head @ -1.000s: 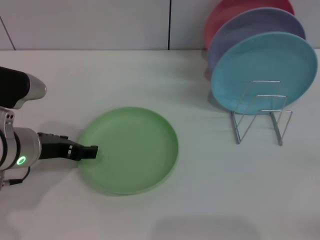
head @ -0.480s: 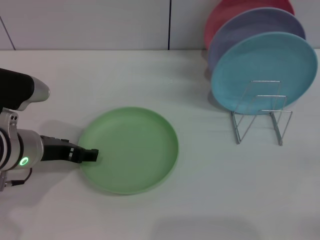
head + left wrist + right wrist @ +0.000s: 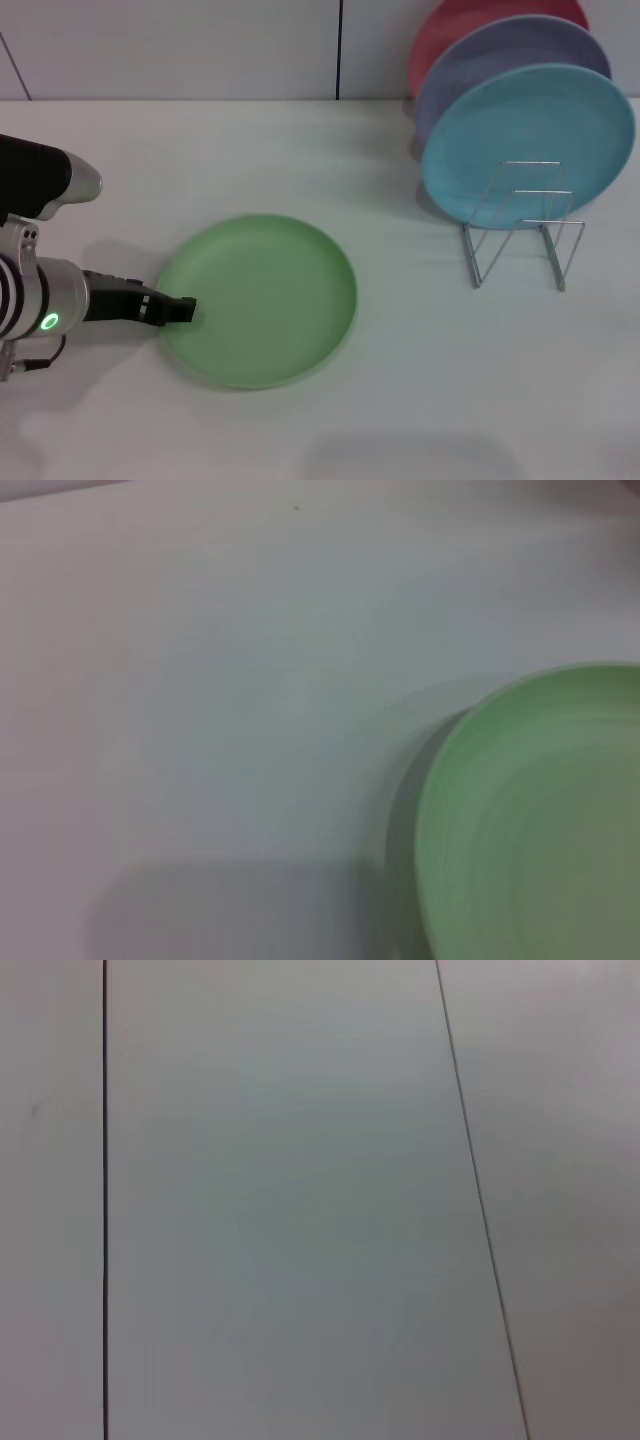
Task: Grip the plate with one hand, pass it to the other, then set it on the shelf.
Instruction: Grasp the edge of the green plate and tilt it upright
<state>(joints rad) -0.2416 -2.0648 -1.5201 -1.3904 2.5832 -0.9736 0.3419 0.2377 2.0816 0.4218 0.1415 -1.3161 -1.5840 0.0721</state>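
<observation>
The light green plate point(image 3: 258, 298) lies flat on the white table in the head view. Its rim also shows in the left wrist view point(image 3: 540, 820). My left gripper point(image 3: 180, 309) reaches in low from the left, and its black tip is at the plate's left rim. The silver wire shelf point(image 3: 521, 236) stands at the right, with free wire loops at its front. My right gripper is out of view; its wrist view shows only pale wall panels.
A sky-blue plate point(image 3: 528, 145) stands upright in the shelf, with a lavender plate point(image 3: 500, 60) and a red plate point(image 3: 455, 30) behind it. The white table point(image 3: 420, 380) stretches between the green plate and the shelf.
My left gripper has hardly moved and is still at the green plate's left rim. The plate has not moved.
</observation>
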